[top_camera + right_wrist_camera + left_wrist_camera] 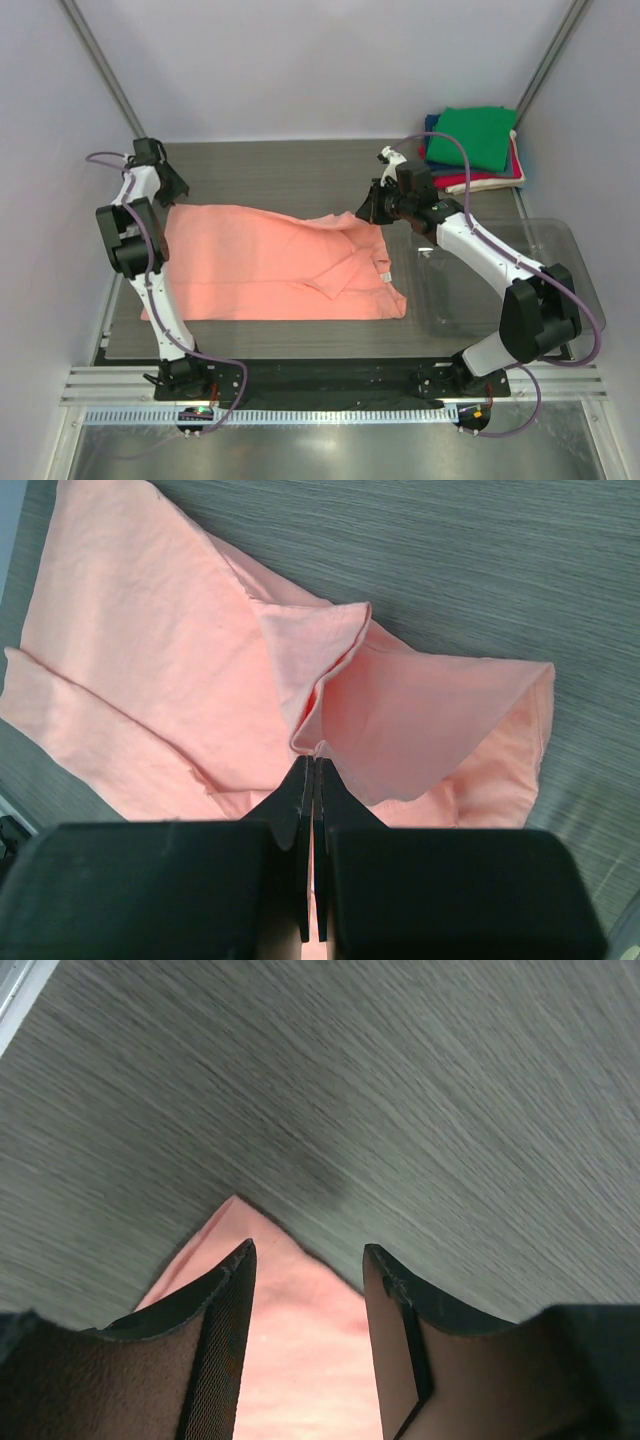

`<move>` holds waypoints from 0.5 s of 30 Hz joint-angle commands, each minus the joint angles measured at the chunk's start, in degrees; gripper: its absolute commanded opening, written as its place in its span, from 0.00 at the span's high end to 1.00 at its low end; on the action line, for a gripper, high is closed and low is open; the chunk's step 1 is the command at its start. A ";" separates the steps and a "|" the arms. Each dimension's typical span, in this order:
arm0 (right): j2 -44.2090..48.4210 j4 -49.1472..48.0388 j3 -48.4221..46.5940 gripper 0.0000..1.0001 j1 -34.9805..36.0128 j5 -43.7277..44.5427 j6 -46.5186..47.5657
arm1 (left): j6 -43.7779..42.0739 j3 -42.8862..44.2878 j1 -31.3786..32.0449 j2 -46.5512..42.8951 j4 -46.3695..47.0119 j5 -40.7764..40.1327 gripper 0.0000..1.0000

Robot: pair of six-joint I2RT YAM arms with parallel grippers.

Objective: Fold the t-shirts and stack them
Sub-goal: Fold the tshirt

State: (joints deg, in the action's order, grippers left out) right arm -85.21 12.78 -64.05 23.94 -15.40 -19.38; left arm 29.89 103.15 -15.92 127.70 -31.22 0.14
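top external: the salmon-pink t-shirt (270, 265) lies spread across the middle of the table (300, 170), mostly flat. its right part is rumpled and folded over itself, and a small white neck label (384, 275) shows near its right edge. my left gripper (172, 190) sits at the shirt's far left corner. my right gripper (362, 212) sits at the far right corner, where the cloth bunches up toward it. in the far right corner of the table there is a stack of folded t-shirts (470, 165), with a green t-shirt (475, 135) on top and red, navy and cream edges showing under it. a clear plastic tray (560, 250) lies on the right side of the table, near the stack and apart from the pink shirt.

left wrist: my left gripper (308, 1250) has its jaws partway apart with nothing gripped between them. the dark fingers (225, 1310) frame a pointed corner of the salmon-pink t-shirt (300, 1350) that lies on the grey table (400, 1080). i cannot tell whether my fingertips touch the cloth.

right wrist: my right gripper (310, 765) has its fingers pressed fully together. a fold of the salmon-pink t-shirt (150, 660) gathers right at the tips, pinched there, and the cloth rises to that spot in a soft peak. to the right of the tips, a flap of the shirt is doubled over. the rest of the shirt spreads away to the left on the table (480, 570).
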 commanded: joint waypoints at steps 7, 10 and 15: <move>-0.22 -1.00 -1.95 0.99 0.14 -0.42 1.10 | 2.10 6.36 1.42 3.43 -6.39 -11.91 0.52; -0.40 -1.00 -1.95 0.99 0.31 -0.60 1.09 | 1.75 6.27 1.60 3.78 -7.45 -13.76 0.52; -0.31 -1.00 -1.78 0.99 0.40 -0.77 1.18 | 0.79 6.88 1.68 5.19 -7.97 -13.94 0.56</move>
State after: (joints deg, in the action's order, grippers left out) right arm -85.69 12.93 -64.07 23.94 -15.68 -19.16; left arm 31.09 107.87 -14.61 131.22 -37.89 -11.57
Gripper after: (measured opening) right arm 0.023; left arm 0.453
